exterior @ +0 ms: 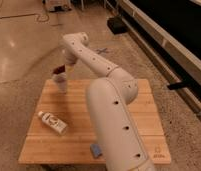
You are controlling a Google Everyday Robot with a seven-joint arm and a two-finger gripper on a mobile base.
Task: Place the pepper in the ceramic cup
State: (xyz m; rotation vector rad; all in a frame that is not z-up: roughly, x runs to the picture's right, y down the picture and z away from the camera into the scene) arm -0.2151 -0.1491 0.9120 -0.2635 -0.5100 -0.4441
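Note:
The ceramic cup [61, 84] is a small pale cylinder standing near the far left corner of the wooden table [144, 117]. The dark red pepper [58, 71] sits right at the cup's mouth, sticking up out of its top. My gripper [63, 67] hangs at the end of the white arm directly over the cup, touching or nearly touching the pepper. The arm [109, 105] rises from the bottom of the view and bends at the elbow above the table's far edge.
A white labelled bottle [52, 123] lies on its side at the table's front left. A small blue object [95, 150] lies at the front edge next to the arm. A black box [116, 24] sits on the floor beyond the table.

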